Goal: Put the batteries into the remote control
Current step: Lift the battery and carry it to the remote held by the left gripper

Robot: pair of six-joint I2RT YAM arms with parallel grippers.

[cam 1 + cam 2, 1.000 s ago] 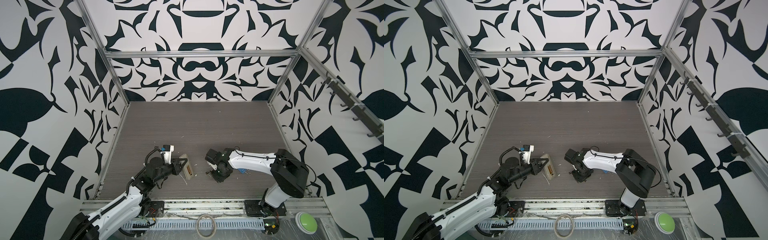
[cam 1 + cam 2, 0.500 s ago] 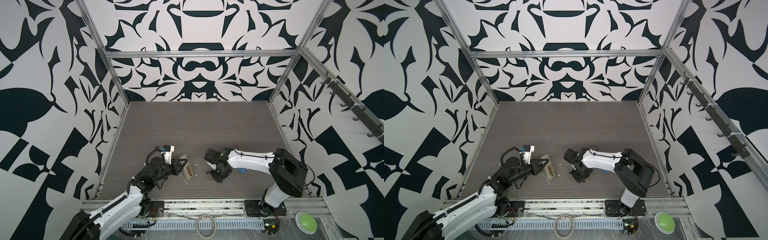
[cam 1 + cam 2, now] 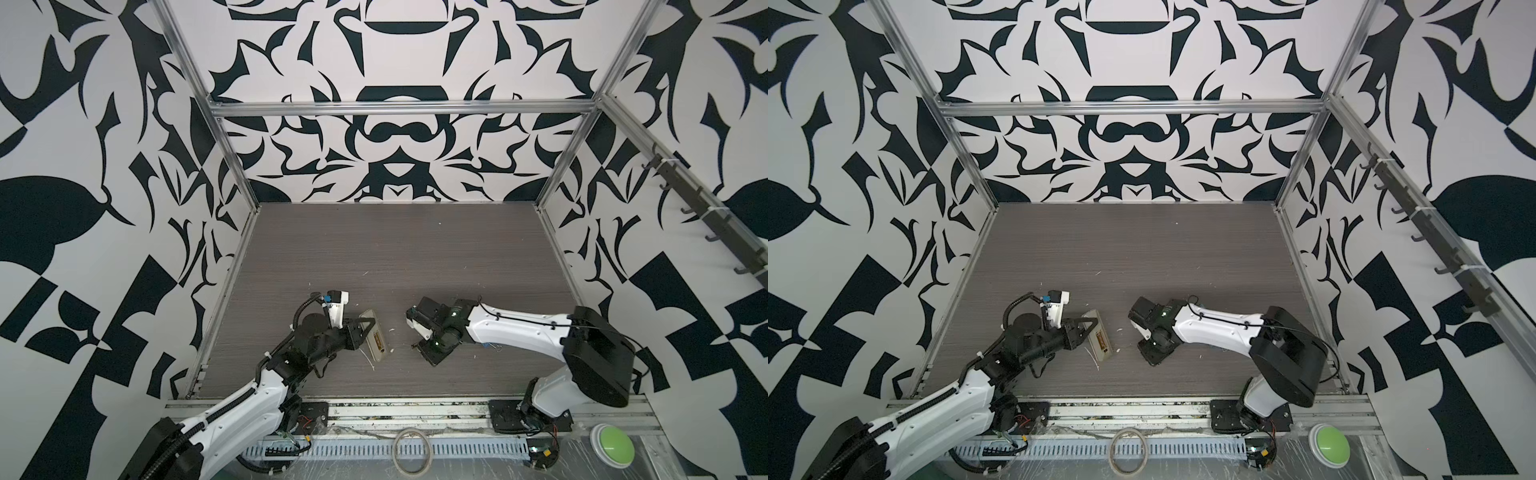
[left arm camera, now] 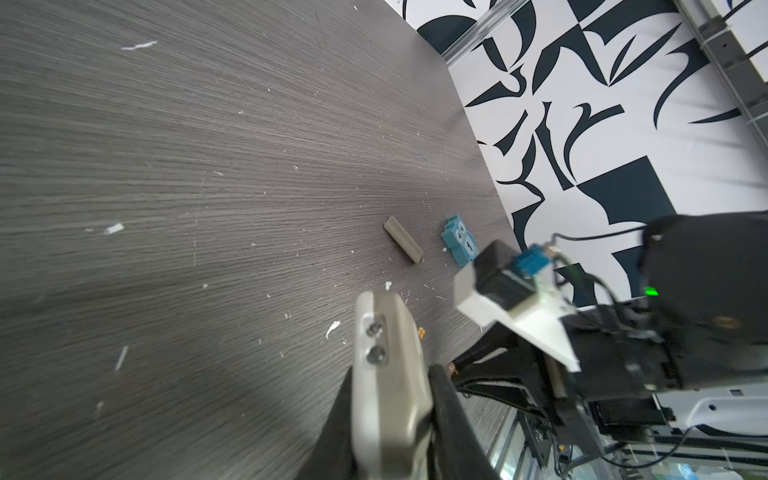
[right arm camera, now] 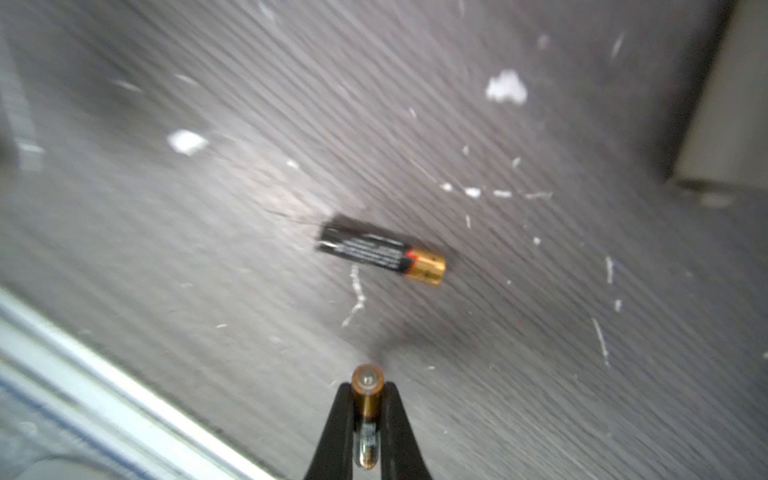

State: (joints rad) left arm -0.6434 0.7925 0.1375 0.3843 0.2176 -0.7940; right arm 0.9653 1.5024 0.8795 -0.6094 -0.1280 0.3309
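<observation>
The remote control (image 3: 374, 338) (image 3: 1098, 338) is held on edge above the table, beige-grey back showing. My left gripper (image 3: 368, 330) (image 3: 1090, 328) is shut on it. In the left wrist view the remote control (image 4: 386, 374) fills the space between the black fingers (image 4: 446, 399). My right gripper (image 5: 367, 390) is shut on one battery (image 5: 366, 380), whose gold end points out past the fingertips toward the table. A second battery (image 5: 380, 255), black with a gold end, lies flat on the table just beyond it. The right gripper (image 3: 428, 353) (image 3: 1152, 353) hangs low over the table, right of the remote.
A blue owl figure (image 4: 459, 241) and a small beige-grey cover piece (image 4: 402, 240) lie on the table beyond the right arm. White flecks (image 5: 505, 87) are scattered about. A tape roll (image 3: 411, 451) and a green button (image 3: 611, 444) sit on the front rail.
The right gripper's jaws have narrowed onto the battery and its forearm has shifted slightly right. The left arm and the remote have stayed put.
</observation>
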